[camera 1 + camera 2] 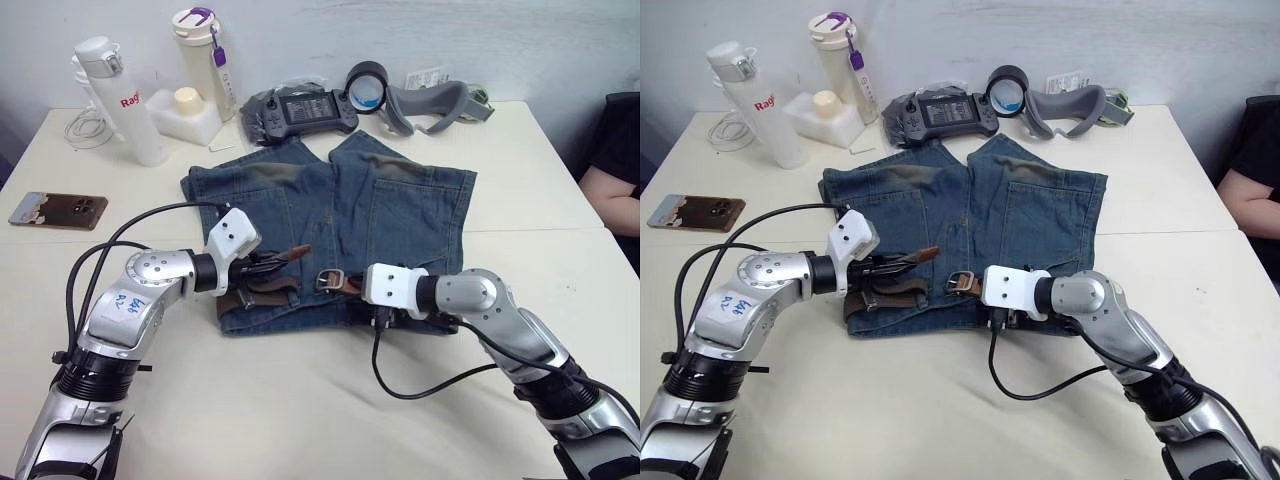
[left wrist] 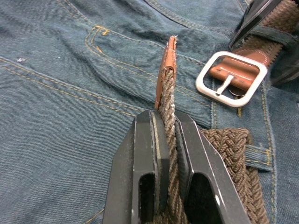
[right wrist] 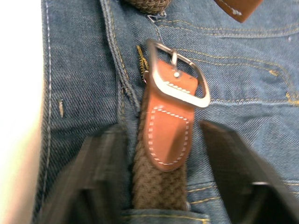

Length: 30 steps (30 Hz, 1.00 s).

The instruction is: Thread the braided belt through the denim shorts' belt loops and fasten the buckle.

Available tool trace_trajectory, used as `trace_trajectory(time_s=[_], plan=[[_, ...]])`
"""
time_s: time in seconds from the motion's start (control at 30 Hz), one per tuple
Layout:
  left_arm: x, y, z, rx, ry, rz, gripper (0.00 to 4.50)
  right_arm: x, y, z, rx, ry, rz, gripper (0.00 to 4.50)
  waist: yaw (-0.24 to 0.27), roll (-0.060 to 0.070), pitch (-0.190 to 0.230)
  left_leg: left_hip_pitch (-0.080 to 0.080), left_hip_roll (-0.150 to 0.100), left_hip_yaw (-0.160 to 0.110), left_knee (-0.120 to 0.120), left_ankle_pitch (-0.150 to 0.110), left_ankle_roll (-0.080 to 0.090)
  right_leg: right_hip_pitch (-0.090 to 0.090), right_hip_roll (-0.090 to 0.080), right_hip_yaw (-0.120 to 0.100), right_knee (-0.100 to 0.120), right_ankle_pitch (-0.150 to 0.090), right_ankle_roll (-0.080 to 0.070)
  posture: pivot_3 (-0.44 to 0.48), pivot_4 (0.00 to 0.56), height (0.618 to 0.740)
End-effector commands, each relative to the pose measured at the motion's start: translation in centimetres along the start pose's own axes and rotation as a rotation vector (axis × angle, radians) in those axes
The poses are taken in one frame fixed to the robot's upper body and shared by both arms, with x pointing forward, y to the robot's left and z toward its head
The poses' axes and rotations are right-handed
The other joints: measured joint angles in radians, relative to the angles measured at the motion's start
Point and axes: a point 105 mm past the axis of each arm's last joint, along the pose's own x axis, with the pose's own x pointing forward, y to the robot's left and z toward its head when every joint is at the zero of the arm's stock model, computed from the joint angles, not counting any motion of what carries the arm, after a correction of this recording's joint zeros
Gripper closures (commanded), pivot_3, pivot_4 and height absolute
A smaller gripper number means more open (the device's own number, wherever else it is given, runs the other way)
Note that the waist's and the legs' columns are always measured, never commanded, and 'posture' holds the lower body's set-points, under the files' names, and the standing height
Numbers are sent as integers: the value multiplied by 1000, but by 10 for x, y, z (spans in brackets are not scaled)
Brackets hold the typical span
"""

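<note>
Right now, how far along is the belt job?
Done so far: the braided belt lies along the waistband of the denim shorts and passes under a belt loop.
In hand: the left pincer is shut on the belt's leather-tipped end. The right pincer is open, its fingers either side of the strap behind the buckle.
Left: the tip is not yet through the buckle, so fastening remains.

Bare surface (image 1: 300, 400) lies open in front of the denim shorts (image 1: 400, 205); behind them, two bottles (image 1: 125, 100), a game controller (image 1: 300, 110) and a headset (image 1: 420, 100) crowd the far edge.
</note>
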Motion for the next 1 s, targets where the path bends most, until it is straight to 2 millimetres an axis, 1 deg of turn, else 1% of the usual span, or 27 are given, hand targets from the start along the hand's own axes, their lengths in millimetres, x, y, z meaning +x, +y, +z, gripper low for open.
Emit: trace_trajectory(time_s=[0.03, 0.07, 0.1, 0.13, 0.3, 0.43, 0.57, 0.7, 0.8, 0.9, 1.0], plan=[[-4, -6, 8, 39, -30, -19, 4500, -7, -11, 4, 103, -32, -60, 3847, 0, 0, 0, 0, 0, 0, 0, 0, 0, 0, 0, 0, 0, 0, 0, 0, 150, 740], [-4, -7, 8, 38, -31, -22, 4500, -8, -11, 4, 138, -37, -59, 4302, 1, 0, 0, 0, 0, 0, 0, 0, 0, 0, 0, 0, 0, 0, 0, 0, 150, 740], [-5, -7, 8, 38, -31, -24, 4500, -9, -12, 4, 161, -40, -57, 4448, 1, 0, 0, 0, 0, 0, 0, 0, 0, 0, 0, 0, 0, 0, 0, 0, 150, 740], [-5, -7, 8, 38, -31, -26, 4500, -9, -12, 4, 176, -40, -55, 4447, 1, 0, 0, 0, 0, 0, 0, 0, 0, 0, 0, 0, 0, 0, 0, 0, 150, 740], [-9, -13, 6, 29, -27, -51, 4500, -16, -25, 16, 423, -135, -77, 4447, 1, 0, 0, 0, -1, 0, 1, 0, 0, 0, 0, 0, 0, 0, 0, 0, 150, 740], [-5, -19, 4, 27, -23, -74, 4500, -18, -32, 22, 528, -171, -89, 4447, 0, 0, 0, 0, 0, 0, 1, 0, 0, 0, 0, 1, 1, 0, 0, 0, 150, 740], [-1, -23, 4, 28, -23, -90, 4500, -18, -33, 27, 556, -187, -84, 4447, 0, 0, 0, 0, -1, 0, 0, 0, 0, 0, 0, 1, 1, 0, 0, 0, 150, 740], [5, -18, 7, 33, -34, -75, 4500, -18, -28, 33, 539, -192, -59, 4447, 0, 0, 0, 0, -1, 0, 0, 0, 0, 0, 0, 1, 1, 0, 0, 0, 150, 740], [16, -11, 15, 37, -69, -50, 4500, -16, -20, 34, 562, -196, -34, 4447, 2, 0, 0, 0, -1, 0, 1, 0, 0, -1, 1, 1, 2, 0, 0, 0, 150, 740], [27, -15, 22, 37, -101, -64, 4500, -14, -17, 35, 567, -194, -26, 4447, 2, 0, 0, 0, -2, 0, 1, 0, 1, -1, 1, 1, 3, 0, 0, 0, 150, 740], [35, -20, 25, 36, -114, -83, 4500, -14, -14, 36, 564, -193, -19, 4447, 1, 0, 0, 0, -2, 0, 2, -1, 1, -1, 1, 0, 4, 0, 0, 0, 150, 740]])
